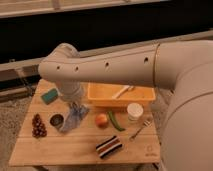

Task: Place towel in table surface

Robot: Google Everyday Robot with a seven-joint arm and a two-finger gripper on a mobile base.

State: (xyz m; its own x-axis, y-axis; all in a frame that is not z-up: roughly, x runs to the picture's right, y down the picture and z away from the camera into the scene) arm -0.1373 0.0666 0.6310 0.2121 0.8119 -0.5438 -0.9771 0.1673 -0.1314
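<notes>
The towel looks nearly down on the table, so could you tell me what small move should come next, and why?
Probably lower slightly and release. The tool hangs over the table with the towel draped below it, its lower end seemingly still above the wood between the small dark bowl and the orange.

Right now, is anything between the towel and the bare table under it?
Nothing visible blocks it. The tool sits at the top of the crumpled blue-grey cloth towel, which hangs above the wooden slat table. Beside it, not under it as far as shown: small dark round cup left, orange fruit right.
</notes>
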